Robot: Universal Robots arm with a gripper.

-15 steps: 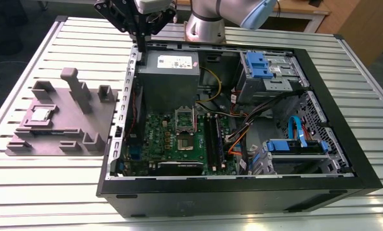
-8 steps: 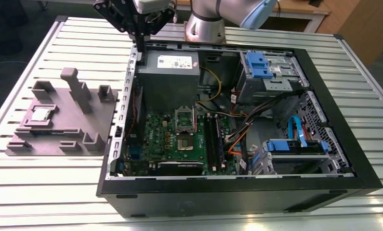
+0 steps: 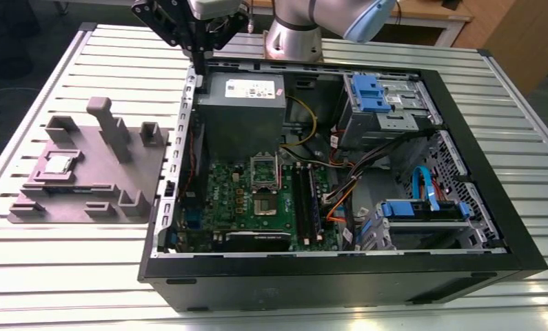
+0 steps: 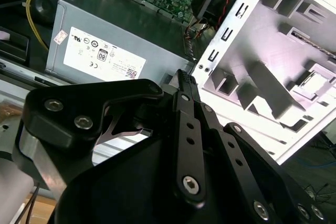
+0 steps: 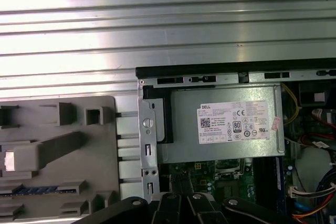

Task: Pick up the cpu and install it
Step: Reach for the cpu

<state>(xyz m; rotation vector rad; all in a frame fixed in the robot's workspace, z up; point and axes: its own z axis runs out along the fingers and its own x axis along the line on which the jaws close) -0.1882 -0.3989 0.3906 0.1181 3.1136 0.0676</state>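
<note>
Slatted tabletop (image 3: pixel 72 262) carrying open computer case (image 3: pixel 347 276) and grey fixture plate (image 3: pixel 99 186).
Tool (image 3: pixel 202 65), fingers together and empty, hangs above the case wall beside the power supply (image 3: pixel 241 103); cpu (image 3: pixel 58 164) rests on the plate, exterior view's left, well apart.

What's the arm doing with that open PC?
One arm is on a CPU install that has barely started. The cpu lies on the grey fixture plate at the exterior view's left, beside the open computer case, and has not been picked up. The gripper hangs over the case's far edge near the power supply, well apart from the cpu and from the motherboard.
</note>
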